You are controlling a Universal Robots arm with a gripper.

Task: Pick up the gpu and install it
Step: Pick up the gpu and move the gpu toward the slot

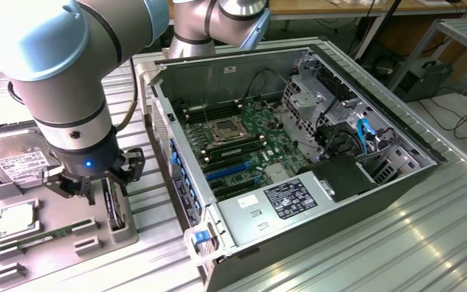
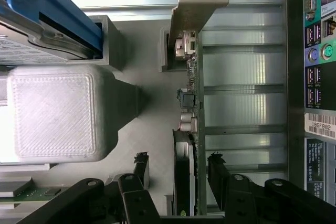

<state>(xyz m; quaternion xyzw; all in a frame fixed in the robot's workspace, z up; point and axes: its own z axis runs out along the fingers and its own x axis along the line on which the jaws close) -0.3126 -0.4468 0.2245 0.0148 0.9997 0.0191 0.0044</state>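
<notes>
The gpu (image 1: 114, 212) stands on edge in a slot of the grey holder (image 1: 59, 258) at the exterior view's left, beside the open computer case (image 1: 242, 249). My gripper (image 1: 104, 190) hangs straight over it, lowered around its top edge. In the wrist view the gpu (image 2: 189, 129) shows edge-on, with its green board, black fan and silver end bracket (image 2: 195, 3). My gripper (image 2: 177, 165) straddles the card, one black fingertip (image 2: 140, 165) well off one face, the other close to the opposite face. Gaps remain on both sides, so the jaws are open.
On the holder lie a silver hard drive (image 1: 14, 163), a square processor (image 1: 19, 220) and a narrow green memory stick (image 1: 43, 237). Inside the case the motherboard (image 1: 245, 143) has blue card slots (image 1: 231, 173). The case's rear port panel (image 2: 320, 66) runs alongside the gpu.
</notes>
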